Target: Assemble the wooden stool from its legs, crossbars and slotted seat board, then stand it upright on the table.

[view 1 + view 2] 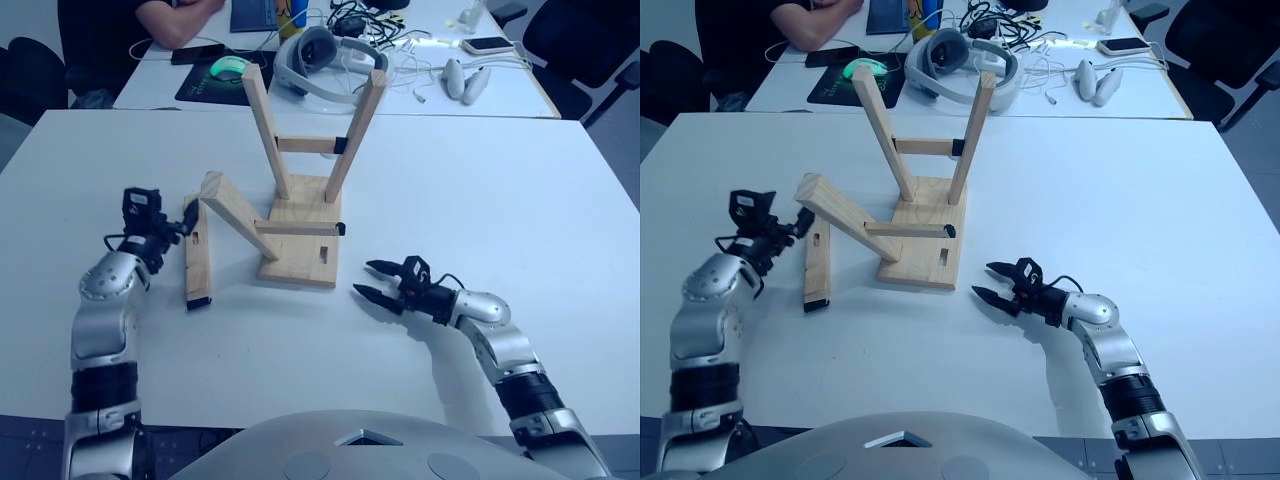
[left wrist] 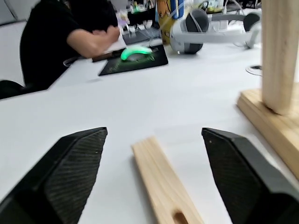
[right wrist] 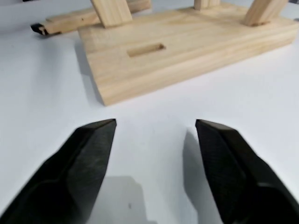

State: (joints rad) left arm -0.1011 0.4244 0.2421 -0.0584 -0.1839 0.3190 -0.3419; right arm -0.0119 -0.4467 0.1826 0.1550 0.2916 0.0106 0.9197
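Note:
The slotted seat board lies flat on the white table. Two legs stand up from it, joined by a crossbar. A third leg leans tilted over the board's left side with a crossbar attached. A loose leg lies on the table left of the board. My left gripper is open in the air above the far end of that loose leg, not closed on it. My right gripper hangs open just off the board's near right corner, facing the board's empty slot.
A second desk behind the table carries a white headset, a mouse on a dark pad, controllers and cables. The right half of the table is bare.

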